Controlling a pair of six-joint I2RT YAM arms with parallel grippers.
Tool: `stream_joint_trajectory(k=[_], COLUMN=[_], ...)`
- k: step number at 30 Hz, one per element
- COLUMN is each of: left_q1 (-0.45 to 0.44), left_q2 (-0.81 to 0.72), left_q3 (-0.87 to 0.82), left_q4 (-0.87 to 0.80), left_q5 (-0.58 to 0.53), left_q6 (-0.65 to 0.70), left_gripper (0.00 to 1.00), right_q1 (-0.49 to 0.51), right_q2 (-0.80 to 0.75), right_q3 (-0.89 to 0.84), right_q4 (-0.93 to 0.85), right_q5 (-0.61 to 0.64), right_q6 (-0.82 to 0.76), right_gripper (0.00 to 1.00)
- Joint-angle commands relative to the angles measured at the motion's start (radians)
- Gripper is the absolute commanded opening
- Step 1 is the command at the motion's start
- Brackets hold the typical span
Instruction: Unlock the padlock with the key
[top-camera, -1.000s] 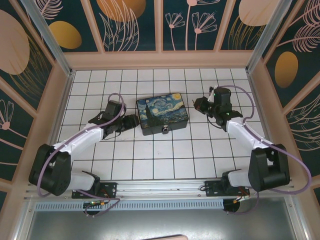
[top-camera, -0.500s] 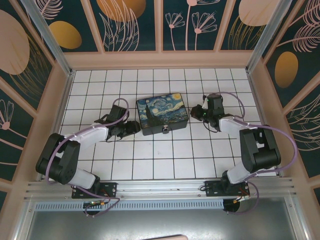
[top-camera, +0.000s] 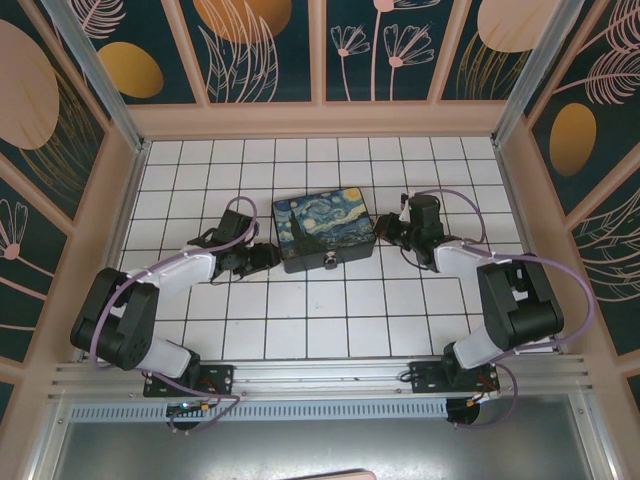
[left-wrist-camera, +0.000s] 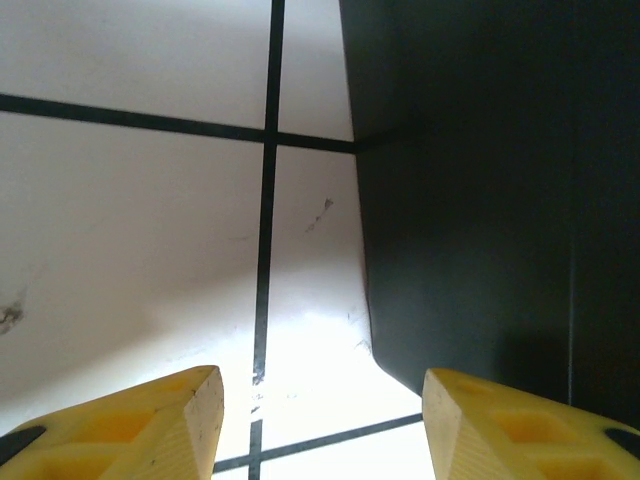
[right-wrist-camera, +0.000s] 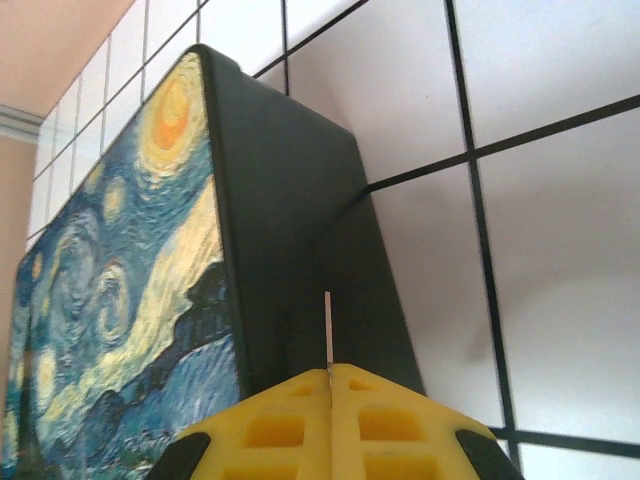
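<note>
Right gripper (top-camera: 386, 229) has slid in since a second ago. It was standing off to the right, and now it sits just beside the right end of the dark rectangular box with the swirling blue-and-yellow painted lid (top-camera: 322, 226), its arm folded tighter. Its yellow fingers (right-wrist-camera: 270, 430) are pressed together, clamped on the thin silvery metal key (right-wrist-camera: 327, 330). That key pokes out between them edge-on as a fine sliver, up against the view of the box's black side wall, though whether it touches I can't tell. Left gripper (top-camera: 262, 256) has barely shifted at the box's left end, while its arm has drawn in. Its jaws stand moderately apart and hold nothing. One yellow fingertip (left-wrist-camera: 150, 425) is over the white, black-lined tiled floor (top-camera: 330, 315), the other in front of the box's dark wall.
</note>
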Motion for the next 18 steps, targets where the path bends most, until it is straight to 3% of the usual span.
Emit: stream_joint_trajectory(k=[1,18], left_q1=[-0.017,-0.028], left_q2=[-0.074,-0.226], left_q3=[0.027,0.104], left_q4=[0.065,-0.016], left_q5=[0.113,0.146], left_q6=[-0.016,-0.05], left_gripper=[0.55,0.55], right_q1=[0.073,0.122], right_q2=[-0.078,-0.281], right_q3=[-0.004,-0.009], right_q4=[0.044,-0.044], right_q5=[-0.162,-0.19], right_q6=[0.058,0.151], right_gripper=[0.0,0.0])
